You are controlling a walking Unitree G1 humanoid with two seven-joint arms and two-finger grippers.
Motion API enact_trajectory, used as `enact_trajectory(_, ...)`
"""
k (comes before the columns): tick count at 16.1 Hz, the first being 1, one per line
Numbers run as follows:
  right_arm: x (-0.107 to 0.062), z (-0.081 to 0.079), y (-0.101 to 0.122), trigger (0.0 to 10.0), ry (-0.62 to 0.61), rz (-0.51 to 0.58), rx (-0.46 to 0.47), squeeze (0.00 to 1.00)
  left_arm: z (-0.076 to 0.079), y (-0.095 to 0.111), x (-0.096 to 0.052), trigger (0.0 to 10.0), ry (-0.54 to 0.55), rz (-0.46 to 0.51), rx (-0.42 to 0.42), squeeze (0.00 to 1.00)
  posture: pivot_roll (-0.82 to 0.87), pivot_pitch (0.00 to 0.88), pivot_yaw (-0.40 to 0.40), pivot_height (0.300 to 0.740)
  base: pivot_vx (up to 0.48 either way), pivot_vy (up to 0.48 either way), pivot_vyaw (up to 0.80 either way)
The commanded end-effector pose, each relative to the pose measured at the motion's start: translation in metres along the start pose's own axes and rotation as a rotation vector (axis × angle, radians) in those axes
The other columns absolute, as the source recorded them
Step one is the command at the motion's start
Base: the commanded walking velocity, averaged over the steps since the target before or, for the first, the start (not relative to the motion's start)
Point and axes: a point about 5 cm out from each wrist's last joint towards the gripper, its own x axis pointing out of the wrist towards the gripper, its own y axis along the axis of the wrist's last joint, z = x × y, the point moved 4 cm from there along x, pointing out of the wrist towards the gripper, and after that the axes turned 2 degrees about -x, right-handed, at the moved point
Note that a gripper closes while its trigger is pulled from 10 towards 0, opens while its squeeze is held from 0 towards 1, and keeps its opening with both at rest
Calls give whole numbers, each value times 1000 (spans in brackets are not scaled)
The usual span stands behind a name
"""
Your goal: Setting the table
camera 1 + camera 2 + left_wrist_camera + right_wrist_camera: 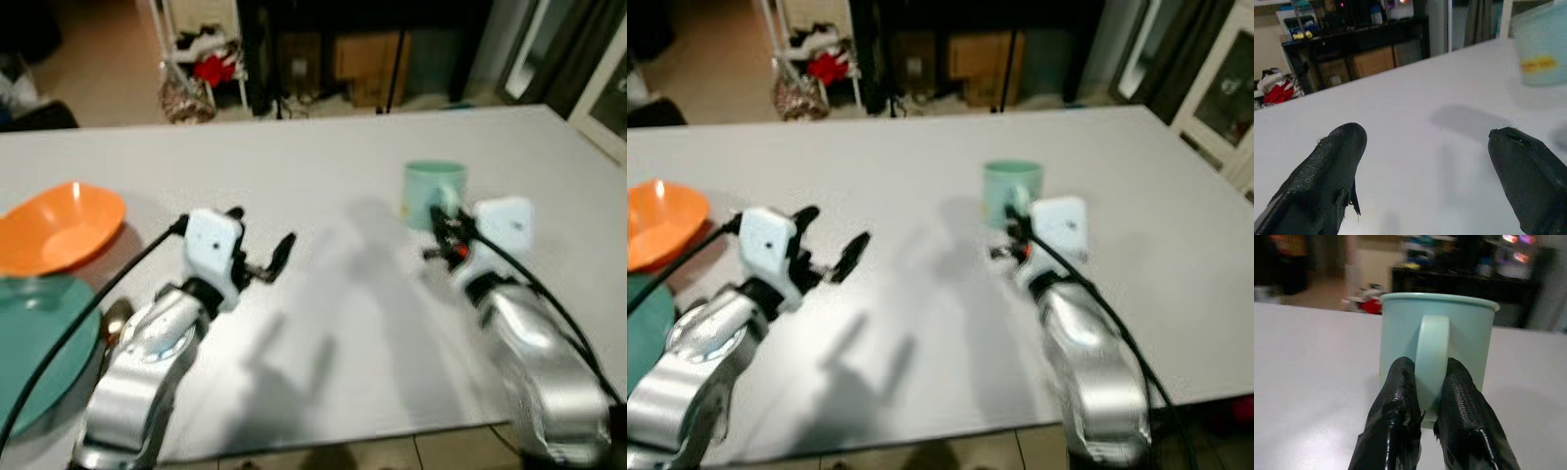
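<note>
White table (323, 157): one broad, pale surface spanning the scene, its near edge just below my arms.

Teal plate (39, 352): round, flat on the table at the near left, partly crossed by my left arm's cable.

Orange bowl (59, 227): shallow, just beyond the teal plate at the far left, its rim close to or overlapping the plate; I cannot tell which.

Mint mug (1437, 350): upright in the air above the table right of centre, its long axis vertical and open mouth up. The handle runs vertically and faces near, toward my right arm. A small yellow mark shows on its side in the left wrist view (1540, 63).

My right gripper (1425, 404): at the mug's near side, both black fingers (1462, 396) clenched on the mug's handle, one on each side of it.

My left gripper (263, 257): over bare table left of centre, well apart from the mug, fingers spread wide and holding nothing.

Small round metallic object (116, 318): beside the plate's right rim, too blurred to identify.
</note>
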Motion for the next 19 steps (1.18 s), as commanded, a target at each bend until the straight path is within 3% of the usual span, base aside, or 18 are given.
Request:
enact_trajectory(1,11,-12,-7,10000,86,12,-24,0,3,3,-2,10000,-39,-2,7,0,55,33,31,740,0,0,0)
enact_trajectory(4,30,-23,-22,10000,166,4,-30,0,1,4,-2,10000,-55,-3,19,0,74,38,39,740,0,0,0)
enact_trajectory(8,74,-31,-42,10000,231,-10,35,0,-1,7,-9,10000,-91,-26,47,0,129,71,50,740,0,0,0)
enact_trajectory(11,87,-32,-51,10000,240,-35,39,0,-5,10,-14,10000,-95,-35,60,0,160,95,57,740,0,0,0)
enact_trajectory(15,92,-33,-60,10000,248,-48,58,0,-4,11,-17,10000,-104,-45,64,0,179,113,58,740,0,0,0)
enact_trajectory(19,80,-42,-86,10000,274,-92,46,0,0,11,-17,10000,-118,-55,54,0,173,118,59,740,0,0,0)
